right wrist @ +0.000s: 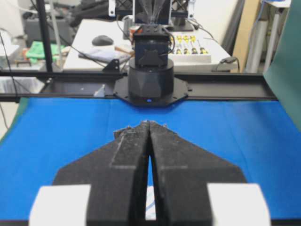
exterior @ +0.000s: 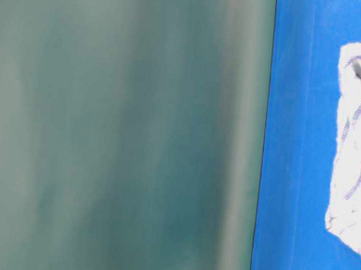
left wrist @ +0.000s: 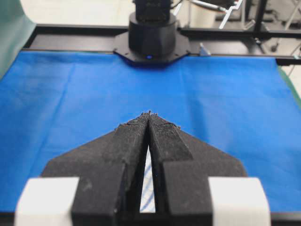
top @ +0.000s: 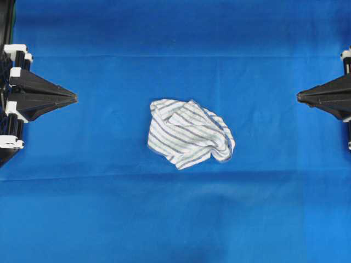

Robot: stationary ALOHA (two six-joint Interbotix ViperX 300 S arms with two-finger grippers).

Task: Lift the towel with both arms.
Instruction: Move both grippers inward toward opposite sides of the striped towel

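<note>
1. Blue cloth covers our flat work surface point(top: 175, 219).
2. We see the crumpled white towel with thin blue-grey stripes point(top: 189, 133) lying at its middle.
3. Our black left fingers point(top: 72, 97) and right fingers point(top: 300, 97) are clenched on nothing, well apart from it.

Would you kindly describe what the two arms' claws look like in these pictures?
Both are matte black with a rough, grainy surface. From overhead, the left claw and right claw are wedge-shaped, tapering to a point. White blocks sit at their rear corners, and the wrist views show two white patches flanking each claw's base.
</note>
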